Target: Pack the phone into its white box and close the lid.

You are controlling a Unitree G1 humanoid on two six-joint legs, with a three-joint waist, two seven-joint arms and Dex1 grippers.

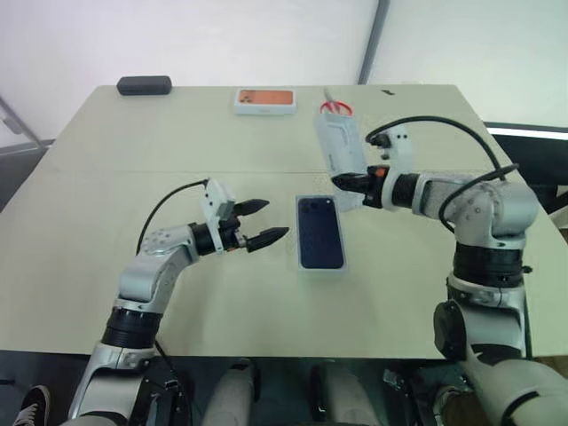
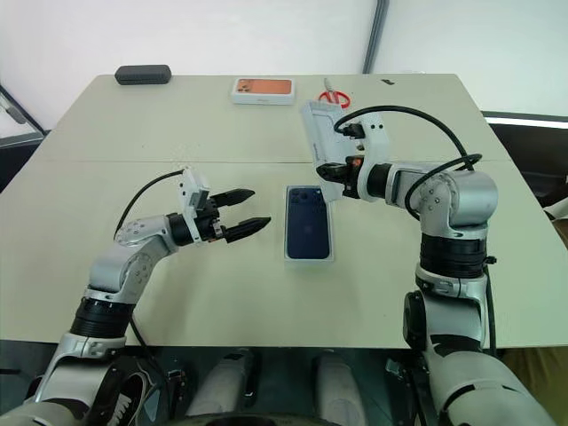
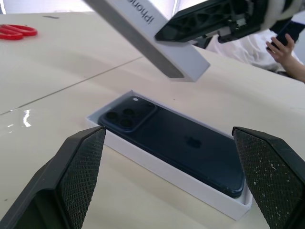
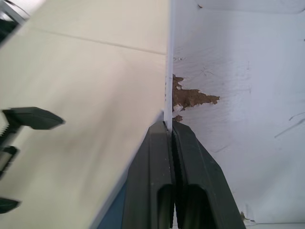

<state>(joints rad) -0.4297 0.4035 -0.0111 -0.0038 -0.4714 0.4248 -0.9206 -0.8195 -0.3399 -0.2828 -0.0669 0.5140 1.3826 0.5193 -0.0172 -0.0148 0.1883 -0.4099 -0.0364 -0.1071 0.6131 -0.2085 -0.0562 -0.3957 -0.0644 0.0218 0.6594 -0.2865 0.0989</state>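
Table (image 1: 133, 186): right gripper (image 1: 339, 182) hides lid (image 1: 337, 142) edge.

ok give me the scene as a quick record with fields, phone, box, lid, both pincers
phone: lying back up in the box
box: on the table, open
lid: lifted off the table, tilted, beyond the box
right pincer: shut on the lid's side wall
left pincer: open, empty, beside the box
also on table: scissors, black case
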